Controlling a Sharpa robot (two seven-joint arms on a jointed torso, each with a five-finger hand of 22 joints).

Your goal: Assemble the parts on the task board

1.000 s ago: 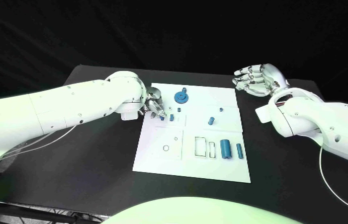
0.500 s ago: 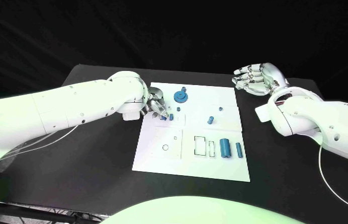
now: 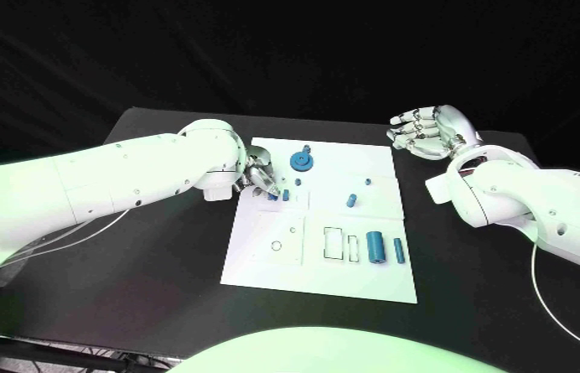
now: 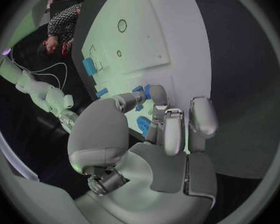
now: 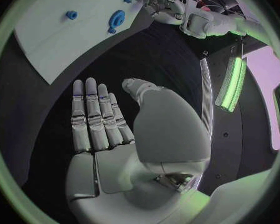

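Two hands work at the black table point(image 3: 157, 247). The left hand point(image 3: 256, 175) sits at the left edge of the task board point(image 3: 363, 281), fingertips closed on a small blue part point(image 4: 144, 124) — pinched well above the plate. The right hand point(image 3: 426, 132) hovers off the board's far right corner, fingers straight, side by side, holding nothing. More blue parts lie on the board — a gear point(image 3: 302, 163) near its far edge.

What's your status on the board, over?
Left hand fingers on a small blue part at the task board edge. Right hand open, off board. Nothing blocking.
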